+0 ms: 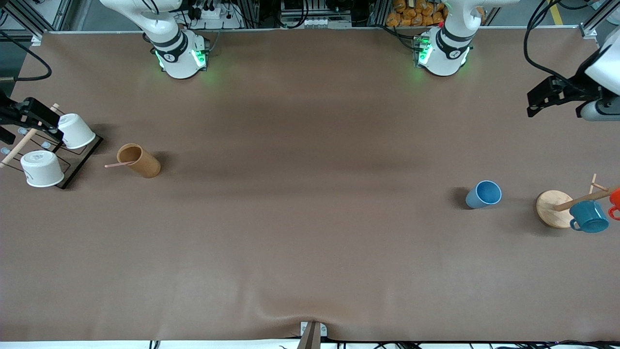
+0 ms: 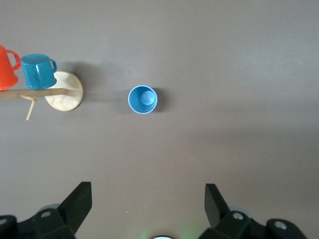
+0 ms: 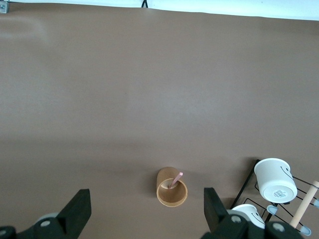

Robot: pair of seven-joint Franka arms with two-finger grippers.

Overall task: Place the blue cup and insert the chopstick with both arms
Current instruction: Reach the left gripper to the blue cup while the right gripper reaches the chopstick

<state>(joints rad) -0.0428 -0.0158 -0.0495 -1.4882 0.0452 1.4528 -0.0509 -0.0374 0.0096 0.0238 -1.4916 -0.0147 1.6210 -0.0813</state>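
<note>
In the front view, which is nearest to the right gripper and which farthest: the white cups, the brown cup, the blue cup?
From the right gripper, at the right arm's end:
1. White cups, on the rack right beside it.
2. Brown cup, holding the chopstick, a little toward the table's middle.
3. Blue cup, at the left arm's end.

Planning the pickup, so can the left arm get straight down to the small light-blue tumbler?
Probably yes: the left gripper is open, and the light-blue tumbler stands apart from the wooden mug rack.
</note>
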